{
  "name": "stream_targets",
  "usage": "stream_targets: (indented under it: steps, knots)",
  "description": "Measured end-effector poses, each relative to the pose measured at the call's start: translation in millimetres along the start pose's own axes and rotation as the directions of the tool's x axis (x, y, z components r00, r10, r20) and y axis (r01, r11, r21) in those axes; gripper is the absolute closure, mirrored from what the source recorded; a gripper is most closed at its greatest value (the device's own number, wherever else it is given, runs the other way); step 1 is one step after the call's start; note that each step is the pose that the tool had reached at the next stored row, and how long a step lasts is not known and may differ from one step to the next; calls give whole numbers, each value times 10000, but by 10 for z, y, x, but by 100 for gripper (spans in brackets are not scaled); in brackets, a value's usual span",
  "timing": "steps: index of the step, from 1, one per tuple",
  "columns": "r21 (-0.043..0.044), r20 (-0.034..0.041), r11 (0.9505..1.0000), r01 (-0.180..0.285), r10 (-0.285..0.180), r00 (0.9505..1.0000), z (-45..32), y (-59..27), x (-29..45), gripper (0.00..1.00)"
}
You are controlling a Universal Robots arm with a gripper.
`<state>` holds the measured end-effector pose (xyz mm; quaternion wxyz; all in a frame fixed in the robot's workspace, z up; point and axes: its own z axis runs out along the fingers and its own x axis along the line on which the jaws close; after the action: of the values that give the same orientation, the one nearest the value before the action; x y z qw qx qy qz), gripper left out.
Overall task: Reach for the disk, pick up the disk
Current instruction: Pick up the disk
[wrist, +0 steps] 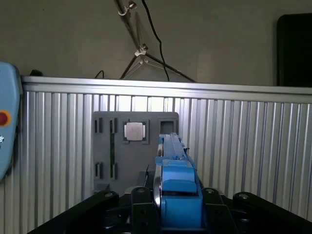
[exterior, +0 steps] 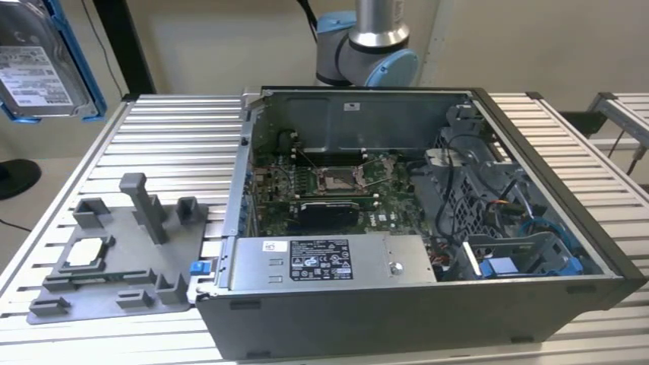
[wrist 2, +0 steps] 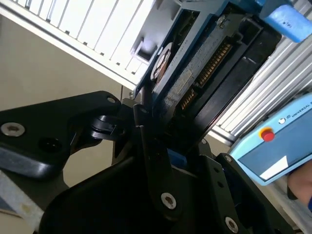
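Disk [exterior: 39, 65] hangs well above the table [exterior: 172, 122], with open air on all sides. Below, the grey tray [exterior: 132, 266] raises upright posts [exterior: 142, 201]. The open computer case [exterior: 406, 312] blocks the exterior view's right half. The bare ribbed strip beyond the tray is passable.

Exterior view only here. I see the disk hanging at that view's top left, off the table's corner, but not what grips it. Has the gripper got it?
Observer: Yes. In the second wrist view the gripper is shut on one end of the disk.
Operator: What lies ahead of it?
Observer: In the first wrist view the grey fixture, with the silver chip seated in it, lies straight beyond the disk.
Operator: Anything else near?
Observer: A blue pendant with a red button, close beside the gripper in the second wrist view.
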<state>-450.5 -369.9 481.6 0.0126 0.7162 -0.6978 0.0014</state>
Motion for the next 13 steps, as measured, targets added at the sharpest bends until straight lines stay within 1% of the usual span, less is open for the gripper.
stream_targets:
  steps: [5,13]
  knots:
    - [-1,0,10000,0,0,10000,-75,1,1,100]
    - [-1,-1,10000,0,0,10000,-226,4,4,100]
